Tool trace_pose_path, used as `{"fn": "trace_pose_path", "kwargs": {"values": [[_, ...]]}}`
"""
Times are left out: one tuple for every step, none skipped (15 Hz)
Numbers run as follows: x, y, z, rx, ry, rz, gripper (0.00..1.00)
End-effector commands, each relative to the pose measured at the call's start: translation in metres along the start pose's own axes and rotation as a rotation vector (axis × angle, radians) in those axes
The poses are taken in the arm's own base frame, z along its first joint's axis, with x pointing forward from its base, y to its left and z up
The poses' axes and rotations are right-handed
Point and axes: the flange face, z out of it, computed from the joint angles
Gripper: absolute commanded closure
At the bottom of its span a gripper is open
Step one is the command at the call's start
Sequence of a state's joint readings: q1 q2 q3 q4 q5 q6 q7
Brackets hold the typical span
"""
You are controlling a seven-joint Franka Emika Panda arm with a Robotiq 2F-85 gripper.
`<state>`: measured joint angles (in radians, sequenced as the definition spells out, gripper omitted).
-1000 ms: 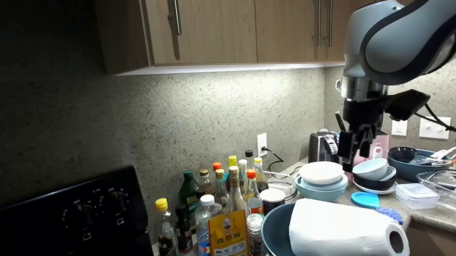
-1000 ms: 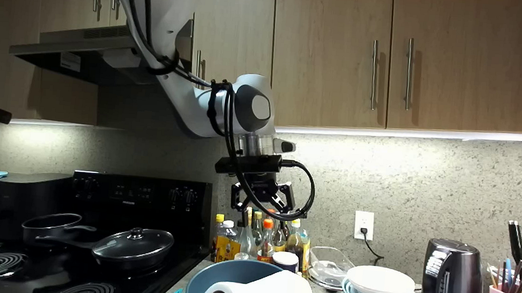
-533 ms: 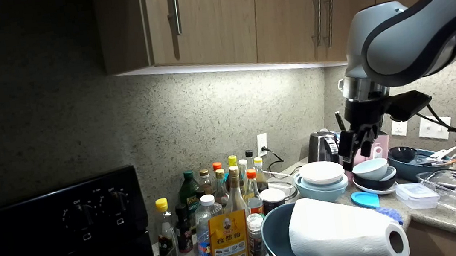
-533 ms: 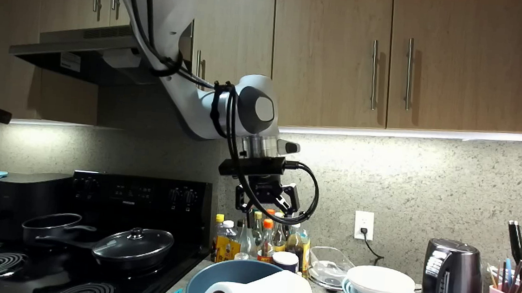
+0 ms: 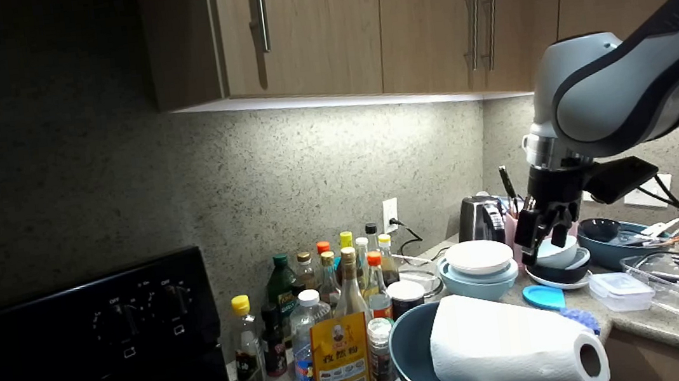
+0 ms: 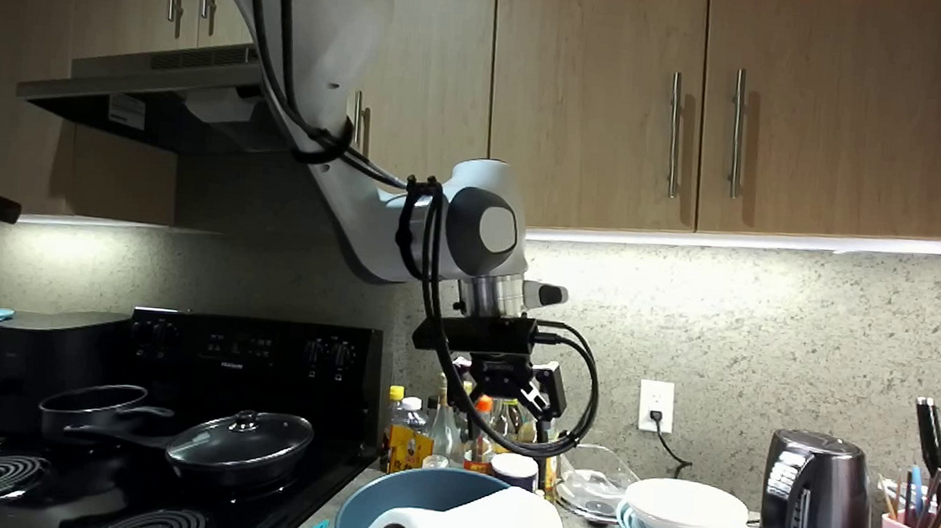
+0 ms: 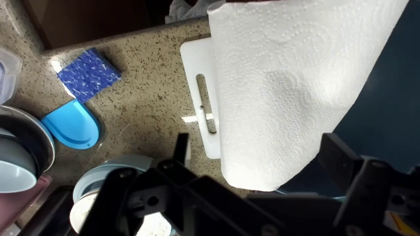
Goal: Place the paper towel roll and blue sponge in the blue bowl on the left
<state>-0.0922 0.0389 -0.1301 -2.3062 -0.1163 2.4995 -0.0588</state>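
The white paper towel roll (image 5: 510, 343) lies aslant in the blue bowl (image 5: 410, 348), one end jutting past the rim. Both exterior views show this; the roll (image 6: 500, 526) partly hides the bowl (image 6: 411, 488). On the counter, outside the bowl, the mottled blue sponge (image 7: 88, 75) touches a light-blue scraper-like piece; the sponge (image 5: 580, 318) shows partly behind the roll in an exterior view. My gripper (image 7: 256, 141) is wide open and empty, hanging in the air. In the wrist view the roll (image 7: 288, 82) appears beyond its fingers, and the sponge is off to the upper left.
Stacked pale bowls (image 5: 481, 264) stand behind the roll, with several bottles (image 5: 349, 279) to one side. A white cutting board (image 7: 201, 59) lies partly under the roll in the wrist view. Dark bowls (image 5: 559, 274), a clear box (image 5: 621, 291) and a kettle (image 6: 816, 509) are also around.
My arm has come down and moved to the right in both exterior views, jaws still open. Roll, bowl and sponge have stayed in place.
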Motion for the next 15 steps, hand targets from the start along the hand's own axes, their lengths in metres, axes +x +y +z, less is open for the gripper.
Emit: {"fn": "trace_pose_path", "kwargs": {"values": [[-0.008, 0.008, 0.012, 0.001, 0.015, 0.062, 0.0], [-0.01, 0.012, 0.016, -0.004, 0.015, 0.076, 0.0], [-0.012, 0.016, 0.021, -0.006, 0.017, 0.093, 0.0], [-0.015, 0.022, 0.026, -0.013, 0.019, 0.114, 0.0], [-0.017, 0.027, 0.03, -0.018, 0.022, 0.134, 0.0], [-0.02, 0.035, 0.036, -0.024, 0.028, 0.156, 0.0], [-0.022, 0.042, 0.042, -0.027, 0.031, 0.179, 0.0], [-0.026, 0.052, 0.05, -0.031, 0.034, 0.205, 0.0], [-0.028, 0.061, 0.056, -0.031, 0.033, 0.23, 0.0], [-0.031, 0.07, 0.063, -0.035, 0.032, 0.252, 0.0], [-0.033, 0.076, 0.069, -0.039, 0.03, 0.266, 0.0], [-0.035, 0.083, 0.075, -0.044, 0.026, 0.278, 0.0], [-0.036, 0.088, 0.081, -0.051, 0.021, 0.286, 0.0], [-0.037, 0.093, 0.087, -0.055, 0.016, 0.291, 0.0], [-0.038, 0.096, 0.092, -0.059, 0.012, 0.296, 0.0]]}}
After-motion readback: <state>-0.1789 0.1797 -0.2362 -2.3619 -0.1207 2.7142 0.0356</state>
